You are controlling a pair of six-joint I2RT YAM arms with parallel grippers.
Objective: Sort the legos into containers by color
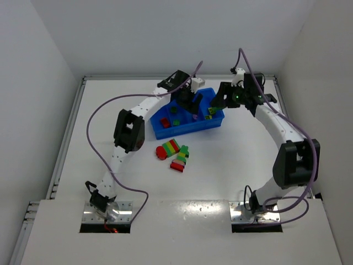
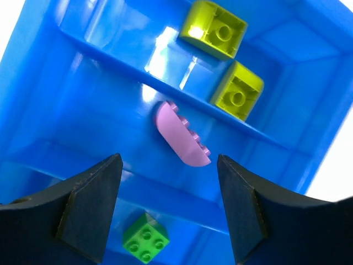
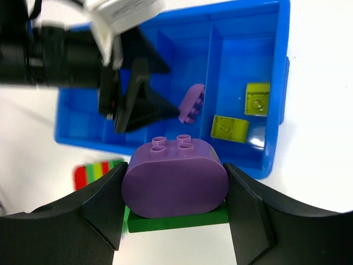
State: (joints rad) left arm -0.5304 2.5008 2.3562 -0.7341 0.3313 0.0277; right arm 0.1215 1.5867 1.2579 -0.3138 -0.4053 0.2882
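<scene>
Counter [image 1: 231, 160]: bearing two striped stacks [image 1: 168, 149], unsorted, just before tray.
Tray [image 1: 190, 131]: partly filled; sorting judged under halfway.
Left tool [image 2: 168, 165]: wide, empty, above pink piece [image 2: 179, 135] lying in middle compartment.
Right tool [image 3: 174, 190]: clamped on purple brick [image 3: 176, 171] joined to green plate [image 3: 182, 221], beside tray, undelivered.
Yellow bricks [image 3: 229, 127]: two, together in end compartment.
Green brick [image 2: 144, 238]: in separate compartment.

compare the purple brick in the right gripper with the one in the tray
The gripped purple brick stands studs up; the loose purple brick lies tipped sideways in the tray. The gripped one, in the right gripper, has a green plate beneath; the loose one is alone. Both purple, rounded.
</scene>
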